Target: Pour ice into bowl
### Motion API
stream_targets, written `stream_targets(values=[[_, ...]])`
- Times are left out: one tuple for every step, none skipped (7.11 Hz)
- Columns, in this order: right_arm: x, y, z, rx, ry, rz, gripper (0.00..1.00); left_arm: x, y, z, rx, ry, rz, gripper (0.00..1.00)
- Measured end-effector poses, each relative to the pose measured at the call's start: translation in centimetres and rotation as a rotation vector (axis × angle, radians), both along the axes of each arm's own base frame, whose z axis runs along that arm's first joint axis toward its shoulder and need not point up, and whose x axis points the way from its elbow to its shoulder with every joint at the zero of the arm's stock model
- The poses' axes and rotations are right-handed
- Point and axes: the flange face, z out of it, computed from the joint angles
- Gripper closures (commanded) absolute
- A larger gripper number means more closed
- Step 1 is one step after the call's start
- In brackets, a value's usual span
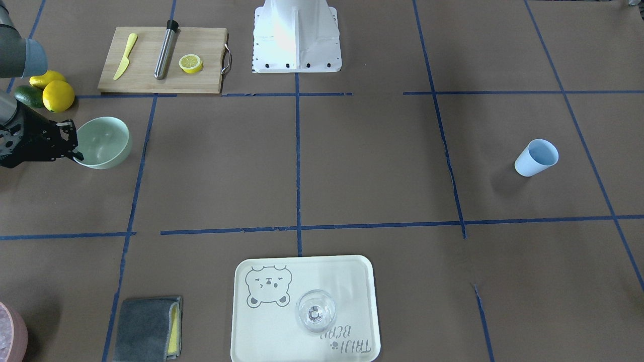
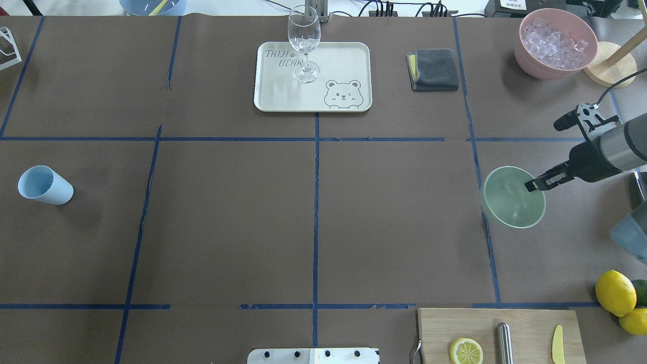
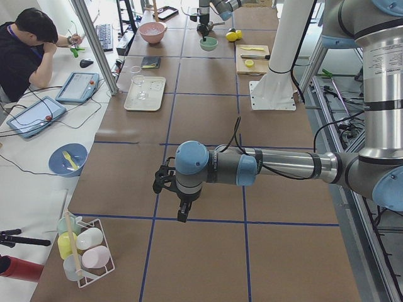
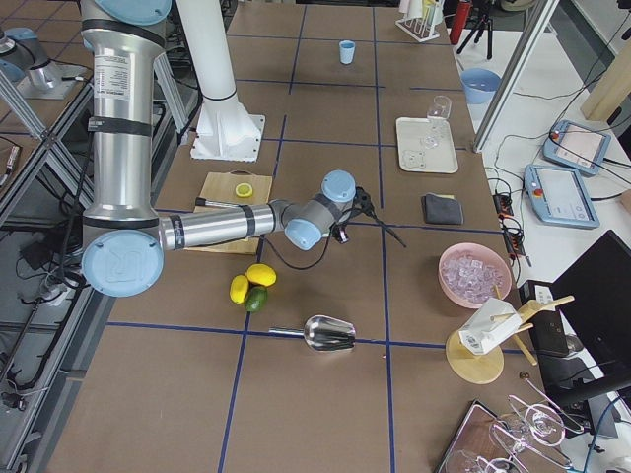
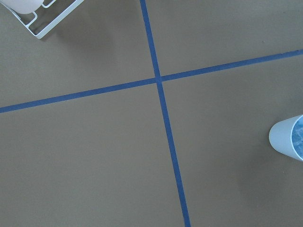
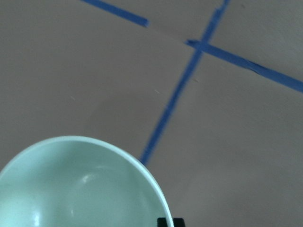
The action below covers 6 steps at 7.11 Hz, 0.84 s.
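Observation:
The pale mint-green bowl (image 2: 511,201) is at the table's right side, also in the front view (image 1: 105,143) and the right wrist view (image 6: 80,189). No ice shows inside it. My right gripper (image 2: 530,186) is shut on the bowl's rim (image 1: 76,155); one fingertip (image 6: 165,222) shows at the rim. The bowl looks slightly tilted. The ice (image 2: 555,39) is a heap of clear cubes in the pink container (image 2: 536,65) at the far right. My left gripper (image 3: 182,211) hangs over bare table in the left side view only; I cannot tell whether it is open.
A blue cup (image 2: 45,185) is at the far left. A tray (image 2: 349,60) with a wine glass (image 2: 304,40) and a grey cloth (image 2: 434,70) are at the far edge. A cutting board (image 2: 525,323), lemons (image 2: 615,292) and a metal scoop (image 4: 325,333) lie near the right arm.

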Motion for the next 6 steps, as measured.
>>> stream_targets(values=[[-3.9, -0.9, -5.7, -0.054, -0.066, 0.020, 1.00, 0.0, 0.0, 0.0, 0.001, 0.000, 0.000, 0.00], [-8.2, -1.0, -11.0, -0.101, -0.116, 0.030, 1.00, 0.0, 0.0, -0.1, 0.001, 0.000, 0.000, 0.00], [-12.6, -0.7, -16.0, -0.137, -0.140, 0.051, 1.00, 0.0, 0.0, -0.1, 0.001, 0.000, -0.001, 0.00], [-17.3, -0.2, -21.3, -0.165, -0.121, 0.082, 1.00, 0.0, 0.0, -0.1, 0.002, 0.000, -0.001, 0.00], [-22.4, 0.2, -26.4, -0.193, -0.060, 0.131, 1.00, 0.0, 0.0, -0.1, 0.002, 0.000, -0.001, 0.00], [-28.2, 0.0, -30.8, -0.231, 0.009, 0.192, 1.00, 0.0, 0.0, -0.1, 0.001, 0.000, -0.001, 0.00]])
